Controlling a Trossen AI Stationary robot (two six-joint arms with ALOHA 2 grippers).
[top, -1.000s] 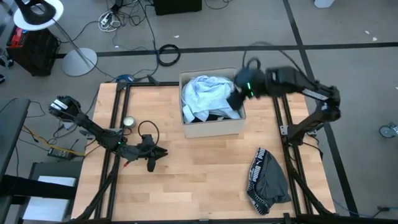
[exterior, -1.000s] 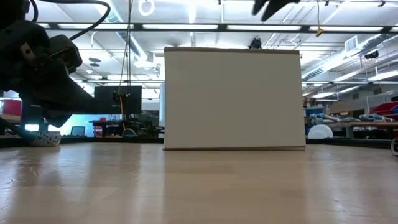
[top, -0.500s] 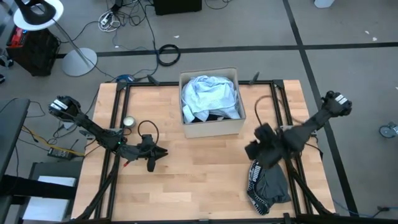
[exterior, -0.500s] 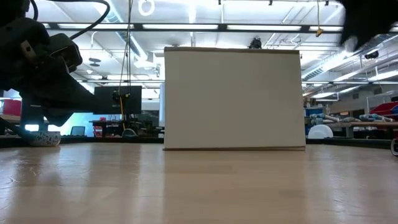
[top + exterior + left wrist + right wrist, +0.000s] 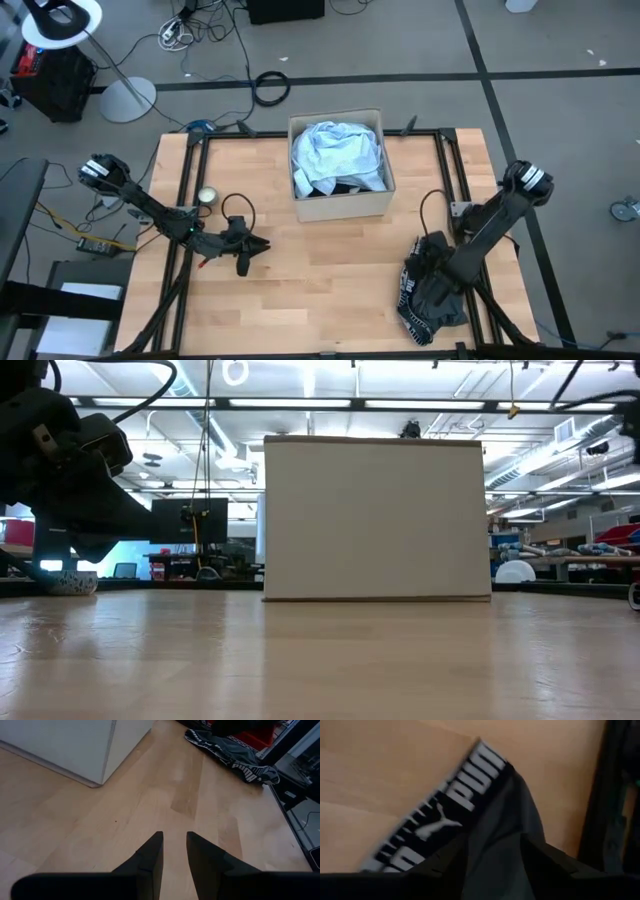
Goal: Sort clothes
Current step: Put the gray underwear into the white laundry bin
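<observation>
Right gripper (image 5: 432, 262) is down low over the grey garment (image 5: 432, 288) at the near right corner of the counter (image 5: 320, 270). In the right wrist view its two dark fingers (image 5: 451, 862) stand apart, a strip of grey cloth showing in the gap between them. Whether they actually pinch the fabric, I cannot tell. The garment (image 5: 500, 815) fills that view, its black waistband with white lettering (image 5: 445, 815) running diagonally across bare wood, just ahead of the fingertips.

Out from there: the garment lies crumpled, waistband toward the counter's middle, its outer edge close to the dark frame rail (image 5: 470, 270) along the right side. The right arm reaches in over that rail from its base at the far right.

Further up the counter, well apart from the gripper, sits the cardboard box (image 5: 340, 205), open on top and stuffed with a light blue garment (image 5: 335, 152) with a bit of black cloth (image 5: 335, 186) showing at its near edge. In the low view the box's pale wall (image 5: 375, 518) blocks the middle of the scene, hiding whatever is behind it.

Over on the left, the left gripper (image 5: 252, 248) waits just above the wood, its fingers (image 5: 150, 860) only a narrow slit apart and holding nothing. A small round metal object (image 5: 207, 196) lies near the left arm, by the left rail.
</observation>
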